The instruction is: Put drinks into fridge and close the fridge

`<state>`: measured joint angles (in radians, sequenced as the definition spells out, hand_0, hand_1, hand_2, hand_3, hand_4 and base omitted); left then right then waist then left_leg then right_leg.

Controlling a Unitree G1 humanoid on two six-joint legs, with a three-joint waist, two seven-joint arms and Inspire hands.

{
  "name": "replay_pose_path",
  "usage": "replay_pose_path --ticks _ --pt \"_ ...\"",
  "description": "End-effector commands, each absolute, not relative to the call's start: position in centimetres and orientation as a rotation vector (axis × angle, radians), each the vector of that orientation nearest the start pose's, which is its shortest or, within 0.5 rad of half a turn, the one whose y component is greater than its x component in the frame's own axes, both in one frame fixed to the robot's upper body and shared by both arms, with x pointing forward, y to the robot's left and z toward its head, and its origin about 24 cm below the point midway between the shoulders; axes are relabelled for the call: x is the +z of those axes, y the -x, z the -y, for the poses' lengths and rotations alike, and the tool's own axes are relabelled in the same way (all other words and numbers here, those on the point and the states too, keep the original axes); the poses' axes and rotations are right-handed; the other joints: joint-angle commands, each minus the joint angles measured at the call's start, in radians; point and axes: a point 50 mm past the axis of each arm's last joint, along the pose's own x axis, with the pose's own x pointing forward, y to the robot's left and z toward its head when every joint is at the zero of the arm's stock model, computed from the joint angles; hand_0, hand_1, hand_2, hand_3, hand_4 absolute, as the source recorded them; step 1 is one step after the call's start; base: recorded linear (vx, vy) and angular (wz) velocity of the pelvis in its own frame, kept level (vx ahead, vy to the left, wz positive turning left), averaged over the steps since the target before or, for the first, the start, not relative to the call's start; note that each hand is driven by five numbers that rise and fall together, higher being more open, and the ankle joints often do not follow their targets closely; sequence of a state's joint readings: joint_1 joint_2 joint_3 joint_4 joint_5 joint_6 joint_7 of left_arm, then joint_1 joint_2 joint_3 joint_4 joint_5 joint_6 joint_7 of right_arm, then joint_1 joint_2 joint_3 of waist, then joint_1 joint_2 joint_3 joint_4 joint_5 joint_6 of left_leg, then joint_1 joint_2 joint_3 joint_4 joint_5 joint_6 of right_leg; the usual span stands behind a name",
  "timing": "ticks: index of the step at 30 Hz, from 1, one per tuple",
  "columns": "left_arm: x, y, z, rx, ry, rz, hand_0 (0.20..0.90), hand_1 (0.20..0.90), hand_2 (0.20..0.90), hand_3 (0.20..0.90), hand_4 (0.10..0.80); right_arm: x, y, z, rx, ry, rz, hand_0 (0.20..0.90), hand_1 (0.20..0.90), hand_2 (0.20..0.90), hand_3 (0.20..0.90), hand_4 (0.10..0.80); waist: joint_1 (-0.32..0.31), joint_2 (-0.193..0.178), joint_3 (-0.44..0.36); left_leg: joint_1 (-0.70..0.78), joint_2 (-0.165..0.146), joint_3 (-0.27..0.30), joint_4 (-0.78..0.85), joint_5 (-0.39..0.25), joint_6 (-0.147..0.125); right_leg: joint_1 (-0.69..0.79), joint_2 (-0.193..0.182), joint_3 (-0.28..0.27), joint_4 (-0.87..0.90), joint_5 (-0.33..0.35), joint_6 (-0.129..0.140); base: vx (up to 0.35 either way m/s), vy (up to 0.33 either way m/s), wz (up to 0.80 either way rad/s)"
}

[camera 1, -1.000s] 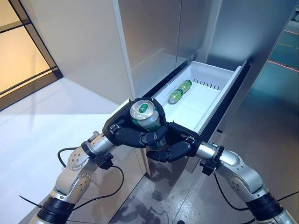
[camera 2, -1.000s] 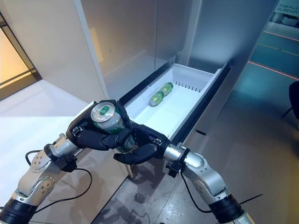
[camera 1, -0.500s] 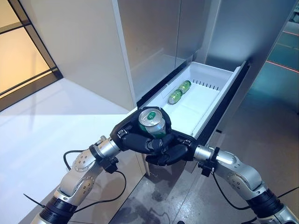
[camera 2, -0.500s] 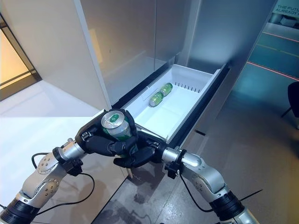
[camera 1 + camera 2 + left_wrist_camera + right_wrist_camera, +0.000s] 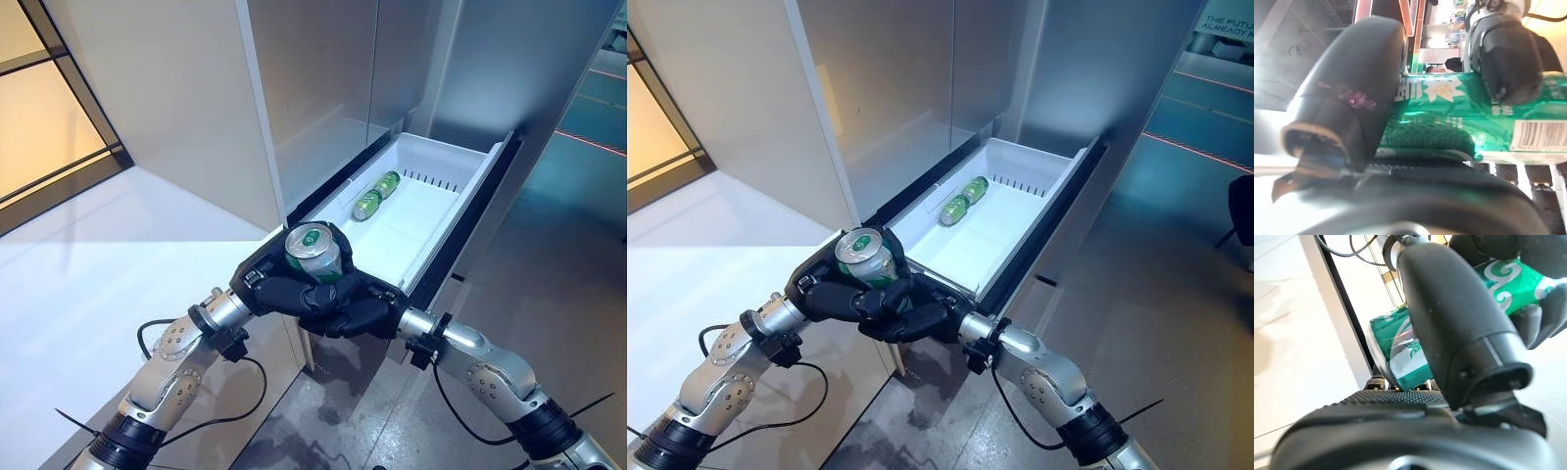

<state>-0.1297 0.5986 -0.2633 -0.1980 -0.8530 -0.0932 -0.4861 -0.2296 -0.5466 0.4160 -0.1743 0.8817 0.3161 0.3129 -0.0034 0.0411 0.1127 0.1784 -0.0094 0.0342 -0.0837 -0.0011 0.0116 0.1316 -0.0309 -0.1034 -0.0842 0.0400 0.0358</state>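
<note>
Green can (image 5: 313, 253) stands upright just short of the near end of the open white drawer (image 5: 446, 166), gripped by the left hand only; the left hand (image 5: 284, 292) curls round it, and the right hand (image 5: 364, 313) is at the can too, still open, not yet closed on it. This looks like the handover or carry step; next the can must go forward over the drawer rim and be let down inside. Further right, two cans (image 5: 377, 193) lie on their sides toward the drawer's far end.
</note>
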Motion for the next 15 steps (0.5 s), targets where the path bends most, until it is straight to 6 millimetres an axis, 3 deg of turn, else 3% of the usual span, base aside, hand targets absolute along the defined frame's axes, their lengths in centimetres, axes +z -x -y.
replay_pose_path --ticks 1,2,15 --pt "19.2 -24.7 -10.5 -1.091 0.42 0.599 0.3 0.3 0.3 0.2 0.1 15.0 -25.1 5.9 1.056 -0.43 0.14 0.429 0.429 0.429 0.351 0.251 -0.013 -0.031 -0.06 -0.011 -0.067 -0.019 0.038 -0.069 0.026 -0.006 0.025 0.021 0.084 -0.103 0.028 0.0 0.0 0.0" --pt "19.0 -24.7 -10.3 -1.095 0.422 0.589 0.3 0.3 0.3 0.2 0.1 15.1 -25.1 5.9 1.048 -0.421 0.142 0.3 0.3 0.3 0.2 0.1 -0.013 -0.031 -0.06 -0.01 -0.068 -0.019 0.039 -0.07 0.027 -0.006 0.024 0.022 0.084 -0.103 0.028 0.0 0.0 0.0" --pt "17.9 -25.0 -9.5 -1.115 0.414 0.495 0.3 0.3 0.3 0.2 0.1 16.1 -26.1 7.1 0.982 -0.264 0.19 0.3 0.3 0.3 0.2 0.1 -0.019 -0.034 -0.057 -0.007 -0.071 -0.029 0.037 -0.07 0.029 -0.005 0.029 0.035 0.086 -0.101 0.028 0.0 0.0 0.0"
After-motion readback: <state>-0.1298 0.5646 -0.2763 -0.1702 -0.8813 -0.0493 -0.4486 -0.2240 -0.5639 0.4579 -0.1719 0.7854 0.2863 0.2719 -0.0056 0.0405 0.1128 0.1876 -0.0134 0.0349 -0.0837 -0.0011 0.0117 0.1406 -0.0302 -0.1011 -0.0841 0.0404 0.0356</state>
